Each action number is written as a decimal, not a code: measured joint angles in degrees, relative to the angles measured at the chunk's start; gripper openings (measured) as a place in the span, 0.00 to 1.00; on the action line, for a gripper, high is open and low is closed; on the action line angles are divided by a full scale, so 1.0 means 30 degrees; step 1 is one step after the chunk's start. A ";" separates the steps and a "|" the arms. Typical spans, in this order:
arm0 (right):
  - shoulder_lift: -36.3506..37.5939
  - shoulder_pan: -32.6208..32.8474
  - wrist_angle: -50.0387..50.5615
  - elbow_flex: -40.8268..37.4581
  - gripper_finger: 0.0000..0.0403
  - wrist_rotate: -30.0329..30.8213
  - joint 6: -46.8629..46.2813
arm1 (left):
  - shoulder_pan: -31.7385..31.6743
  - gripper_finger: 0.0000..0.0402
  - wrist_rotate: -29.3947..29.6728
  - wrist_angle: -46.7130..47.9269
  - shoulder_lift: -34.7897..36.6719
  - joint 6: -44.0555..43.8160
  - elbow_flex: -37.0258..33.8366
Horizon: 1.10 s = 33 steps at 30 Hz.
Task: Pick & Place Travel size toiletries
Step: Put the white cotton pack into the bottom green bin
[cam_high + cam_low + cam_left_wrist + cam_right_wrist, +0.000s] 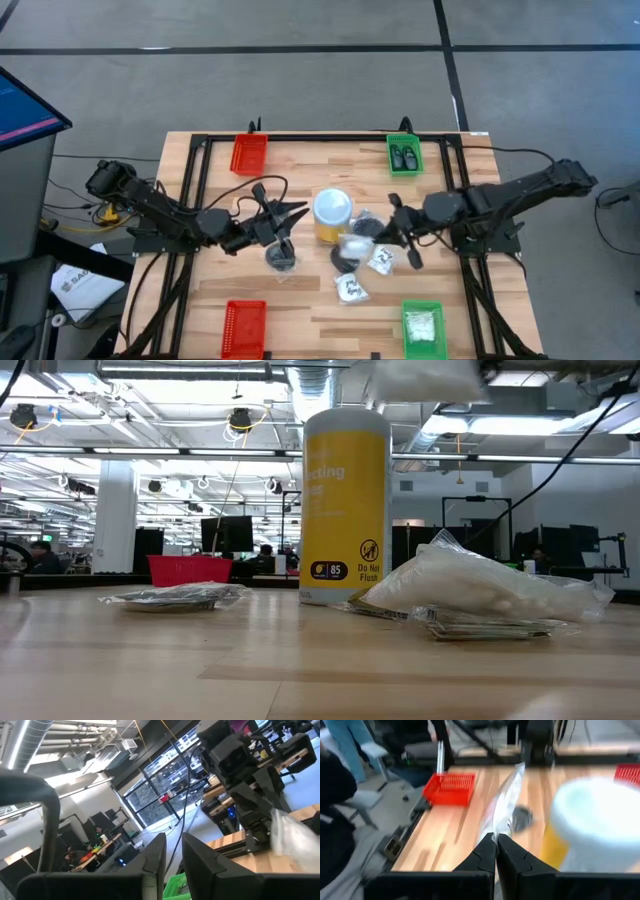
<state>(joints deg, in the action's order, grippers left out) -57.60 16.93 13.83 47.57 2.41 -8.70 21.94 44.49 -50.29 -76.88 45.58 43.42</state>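
Two grippers are over the table, but only one carries anything. The right gripper (496,842) has its fingers pressed together on the thin edge of a clear packet (502,802) — the film stands up from the fingertips and hangs clear of the wood. Just beside that gripper, on its far side from the arm, stands the yellow jar (332,216) with its pale lid, near enough that the lifted packet sits almost against it. Below and around the same gripper lie the other loose toiletries: more clear packets (381,260) with white contents and a dark roundish piece (345,262).

The left gripper (281,222) hangs above the table on the jar's other side, fingers a little apart and holding nothing, with a dark packet (281,257) on the wood close under it.

The grip looks like the weak point: only a pinch of slippery film is caught, so a quick swing could let the packet slide out and fall back into the pile. The jar is the second hazard — a sideways sweep toward it could drag the dangling packet across the lid or nudge the jar over. The green tray (422,325) already holding packets lies back toward the right arm's near side, so a move away from the jar seems safer.
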 joint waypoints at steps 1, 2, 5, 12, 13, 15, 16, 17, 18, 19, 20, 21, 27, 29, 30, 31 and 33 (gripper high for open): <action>0.0264 0.0324 0.0739 0.0000 0.00 0.0185 -0.0480 | 0.0051 0.13 0.0002 0.0004 0.0000 0.0000 0.0000; 0.0472 0.0662 0.1368 0.0000 0.00 0.0241 -0.0985 | 0.0094 0.13 0.0007 0.0017 0.0000 0.0000 0.0000; 0.0741 0.1757 0.3204 0.0000 0.00 0.0300 -0.2460 | 0.0108 0.13 0.0000 0.0059 0.0000 0.0000 0.0000; 0.0670 0.5043 0.6544 0.0000 0.00 0.0294 -0.5842 | 0.0101 0.13 0.0022 0.0068 0.0000 -0.0495 -0.0005; 0.0670 0.5576 0.6715 0.0000 0.00 0.0287 -0.6306 | 0.0101 0.13 0.0022 0.0069 0.0000 -0.0495 -0.0007; 0.0670 0.6600 0.6990 0.0000 0.00 0.0287 -0.7401 | 0.0101 0.13 0.0022 0.0111 0.0000 -0.0495 -0.0007; 0.0670 0.7092 0.7034 0.0000 0.00 0.0285 -0.7996 | 0.0101 0.13 0.0022 0.0119 0.0000 -0.0496 -0.0007; 0.0670 0.7580 0.7053 0.0000 0.00 0.0281 -0.8677 | 0.0101 0.13 0.0022 0.0119 0.0000 -0.0503 -0.0007; 0.0670 0.8077 0.7201 0.0007 0.00 0.0289 -0.9455 | 0.0101 0.13 0.0022 0.0119 0.0000 -0.0503 -0.0007; 0.0670 0.8565 0.7433 0.0007 0.00 0.0306 -1.0298 | 0.0101 0.13 0.0022 0.0119 0.0000 -0.0503 -0.0007; 0.0670 0.9080 0.7583 0.0007 0.00 0.0471 -1.1148 | 0.0101 0.13 0.0022 0.0121 0.0000 -0.0508 -0.0007; 0.0670 0.9602 0.7655 0.0007 0.00 0.0691 -1.1942 | 0.0101 0.13 0.0022 0.0126 0.0000 -0.0593 -0.0007; -0.0102 1.1783 0.8295 0.0015 0.00 0.1169 -1.5253 | 0.0094 0.13 0.0022 0.0140 0.0000 -0.0860 -0.0007; -0.0569 1.2183 0.8572 0.0015 0.00 0.1256 -1.6213 | 0.0094 0.13 0.0022 0.0162 0.0000 -0.0860 -0.0007; -0.0829 1.2325 0.8601 0.0015 0.00 0.1249 -1.6596 | 0.0094 0.13 0.0022 0.0170 0.0000 -0.0860 -0.0007; -0.1085 1.2457 0.8557 0.0015 0.00 0.1246 -1.6926 | 0.0094 0.13 0.0022 0.0171 0.0000 -0.0860 -0.0007; -0.1624 1.2673 0.8532 0.0015 0.00 0.1234 -1.7508 | 0.0094 0.13 0.0023 0.0184 0.0000 -0.0860 -0.0007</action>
<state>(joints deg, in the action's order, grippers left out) -62.48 54.95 39.43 47.62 6.11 -61.23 22.22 44.56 -49.74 -76.88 43.00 43.40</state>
